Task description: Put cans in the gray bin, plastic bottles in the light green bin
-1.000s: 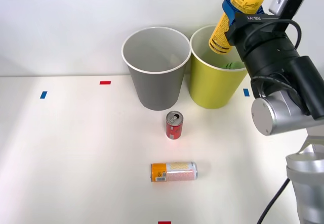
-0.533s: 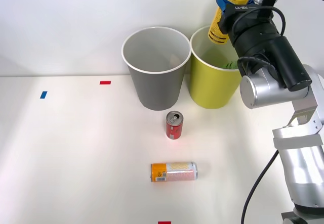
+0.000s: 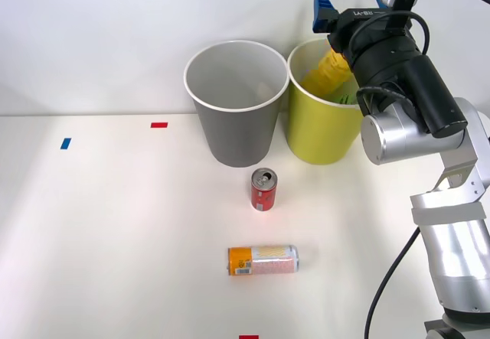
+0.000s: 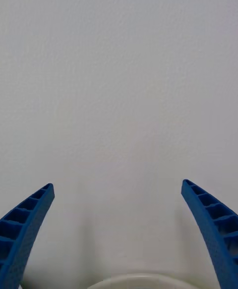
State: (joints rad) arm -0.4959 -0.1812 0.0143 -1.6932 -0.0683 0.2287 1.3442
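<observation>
**Bottle inside the light green bin, end effector open above it**

The right end effector [image 3: 348,1] hangs above the back rim of the light green bin [image 3: 321,136], its two blue ribbed fingers [image 3: 323,6] spread wide apart and holding nothing. In the right wrist view the same fingers [image 4: 25,219] stand far apart at the two corners, facing a plain white wall, with a curve of white bin rim [image 4: 134,281] just below them.

The plastic bottle [image 3: 325,71] with its yellow label lies tilted inside the light green bin, leaning against the inner wall, its upper part hidden behind the black wrist of the arm. It is apart from the fingers.

The gray bin [image 3: 233,136] stands just beside the light green bin, on its left, the two white rims almost touching. Its pale inside shows nothing in it.

Both cans rest on the white desk [image 3: 115,239] in front of the bins. The short red can [image 3: 263,190] stands upright near the foot of the gray bin, silver top up. The slim orange-and-pinkish-white can [image 3: 262,260] lies on its side nearer the robot, orange end with the barcode to the left, well apart from the red one.
</observation>
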